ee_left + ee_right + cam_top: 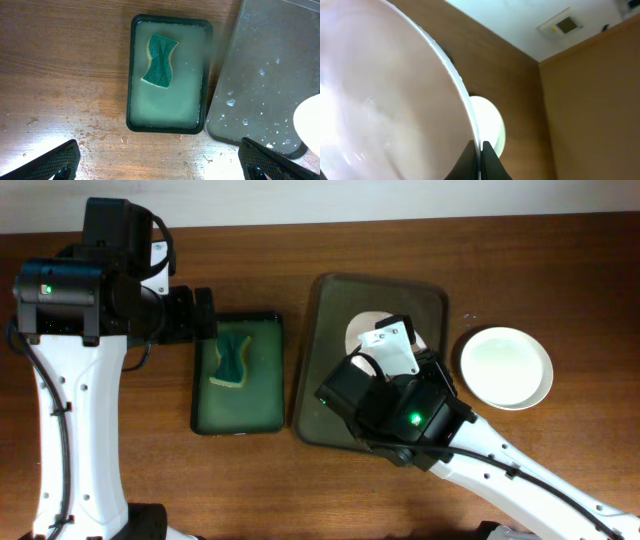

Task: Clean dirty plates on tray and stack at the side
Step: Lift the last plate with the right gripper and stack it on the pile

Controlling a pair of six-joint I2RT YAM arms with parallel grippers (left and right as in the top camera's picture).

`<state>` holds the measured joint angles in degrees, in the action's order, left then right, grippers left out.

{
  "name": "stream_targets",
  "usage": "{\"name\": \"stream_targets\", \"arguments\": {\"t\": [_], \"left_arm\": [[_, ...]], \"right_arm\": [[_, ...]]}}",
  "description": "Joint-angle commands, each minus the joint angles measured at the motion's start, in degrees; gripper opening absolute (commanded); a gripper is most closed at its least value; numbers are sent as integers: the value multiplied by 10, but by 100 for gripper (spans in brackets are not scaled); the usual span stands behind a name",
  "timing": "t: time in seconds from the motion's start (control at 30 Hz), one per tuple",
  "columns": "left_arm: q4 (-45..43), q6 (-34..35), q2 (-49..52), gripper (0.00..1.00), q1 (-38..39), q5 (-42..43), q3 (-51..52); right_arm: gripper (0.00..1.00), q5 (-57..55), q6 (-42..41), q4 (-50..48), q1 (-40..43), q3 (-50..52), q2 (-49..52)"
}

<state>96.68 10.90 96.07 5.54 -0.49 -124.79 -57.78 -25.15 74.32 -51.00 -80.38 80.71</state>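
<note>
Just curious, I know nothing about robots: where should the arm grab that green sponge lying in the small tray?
At its pinched waist, coming straight down from above. The sponge lies flat on the tray bottom, its long sides curve inward there, and the tray walls would likely hinder any sideways approach.

Robotics laboratory bench, indoors. Marked as such by two white robot arms mounted at a wooden table bearing a dark tray, a plate and a small green tray with a green sponge. Enclosed by a wood-panelled wall and a white wall with a small fixture.
</note>
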Motion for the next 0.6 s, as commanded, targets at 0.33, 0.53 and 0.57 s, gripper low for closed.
{"name": "stream_targets", "arguments": {"t": [0.33, 0.53, 0.57], "left_arm": [[0, -3, -12, 99, 0, -6, 0], [0, -3, -12, 99, 0, -6, -1], [0, -3, -12, 99, 0, -6, -1]], "right_arm": [[4, 105, -23, -35, 94, -12, -3], [4, 414, 64, -78, 491, -12, 28], [4, 488, 70, -84, 606, -12, 69]]}}
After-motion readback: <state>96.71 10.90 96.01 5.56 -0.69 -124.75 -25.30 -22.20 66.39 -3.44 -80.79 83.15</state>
